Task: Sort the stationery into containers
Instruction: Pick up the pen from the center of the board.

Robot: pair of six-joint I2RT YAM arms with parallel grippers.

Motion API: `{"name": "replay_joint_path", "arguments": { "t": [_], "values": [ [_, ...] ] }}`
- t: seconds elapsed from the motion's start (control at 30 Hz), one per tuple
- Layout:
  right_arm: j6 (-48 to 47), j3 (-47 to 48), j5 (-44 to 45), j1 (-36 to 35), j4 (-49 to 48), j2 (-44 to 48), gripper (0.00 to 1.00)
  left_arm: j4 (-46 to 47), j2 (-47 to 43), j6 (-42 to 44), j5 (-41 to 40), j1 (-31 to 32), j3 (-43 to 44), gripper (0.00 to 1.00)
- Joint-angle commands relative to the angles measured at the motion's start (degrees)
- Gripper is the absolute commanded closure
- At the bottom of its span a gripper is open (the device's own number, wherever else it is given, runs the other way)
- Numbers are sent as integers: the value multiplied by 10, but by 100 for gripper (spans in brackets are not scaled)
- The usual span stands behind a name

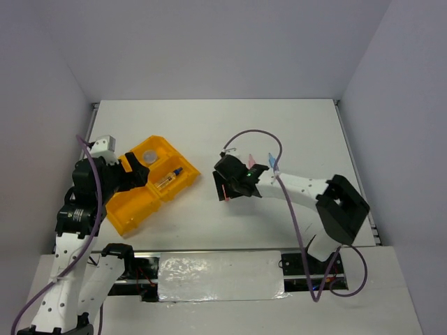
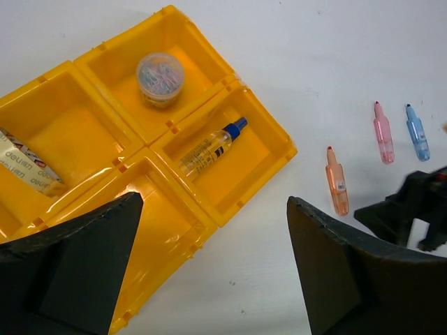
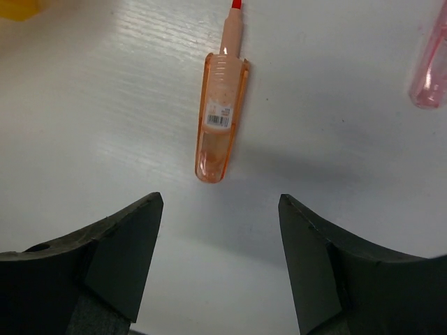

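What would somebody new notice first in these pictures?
The bright yellow tray at the left stands out, with a jar of paper clips, a glue tube and a white printed box in separate compartments. Next, the orange pen lying on the table just ahead of the open right gripper, a pink pen and a blue pen nearby.

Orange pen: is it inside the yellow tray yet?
No, the orange pen lies on the white table, to the right of the tray and outside it.

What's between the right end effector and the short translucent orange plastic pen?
Only bare white table separates right end effector and pen, per right wrist view.
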State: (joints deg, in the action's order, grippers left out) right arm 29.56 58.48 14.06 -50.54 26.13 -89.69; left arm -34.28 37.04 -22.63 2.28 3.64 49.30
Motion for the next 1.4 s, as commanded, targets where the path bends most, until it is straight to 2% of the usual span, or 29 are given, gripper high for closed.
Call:
{"name": "replay_joint_path", "arguments": {
  "t": [0.0, 0.23, 0.5, 0.6, 0.67, 0.73, 0.87, 0.93, 1.03, 1.1, 1.13, 1.17, 1.23, 1.27, 1.37],
  "values": [
    [6, 44, 35, -5, -14, -55, 26, 36, 1, 4, 11, 3, -3, 2],
    [4, 80, 49, -3, -27, -131, 32, 40, 4, 7, 24, 4, -6, 1],
    [9, 71, 28, 1, -51, -170, 51, 42, 12, 9, 29, 4, -6, 1],
    [14, 60, 13, 1, -61, -169, 66, 41, 14, 8, 29, 3, -5, 1],
    [17, 52, 9, 1, -68, -160, 88, 41, 15, 8, 27, 4, -5, 1],
    [22, 34, 7, 0, -72, -143, 94, 41, 15, 7, 30, 4, -5, 1],
    [12, -21, 5, -7, -102, -38, 98, 33, 34, -10, 63, 4, 16, 1],
    [3, -42, 6, -20, -116, 34, 99, 42, 44, -42, 130, 4, 21, 1],
    [-3, -71, 12, -44, -121, 127, 99, 111, 51, -132, 216, 15, -2, 2],
    [-14, -82, 19, -63, -121, 169, 99, 177, 45, -202, 217, 58, -15, 3],
    [-20, -85, 30, -83, -125, 208, 99, 195, 44, -239, 191, 81, -24, 3],
    [-25, -88, 38, -94, -126, 228, 99, 219, 48, -254, 169, 138, -24, 4],
    [-23, -86, 54, -119, -118, 271, 99, 240, 58, -285, 107, 199, -21, 4],
    [-16, -78, 70, -126, -112, 282, 99, 250, 75, -291, 92, 250, -18, 4],
    [3, -49, 110, -147, -67, 307, 99, 288, 115, -297, 63, 326, -2, 4]
  ]
}}
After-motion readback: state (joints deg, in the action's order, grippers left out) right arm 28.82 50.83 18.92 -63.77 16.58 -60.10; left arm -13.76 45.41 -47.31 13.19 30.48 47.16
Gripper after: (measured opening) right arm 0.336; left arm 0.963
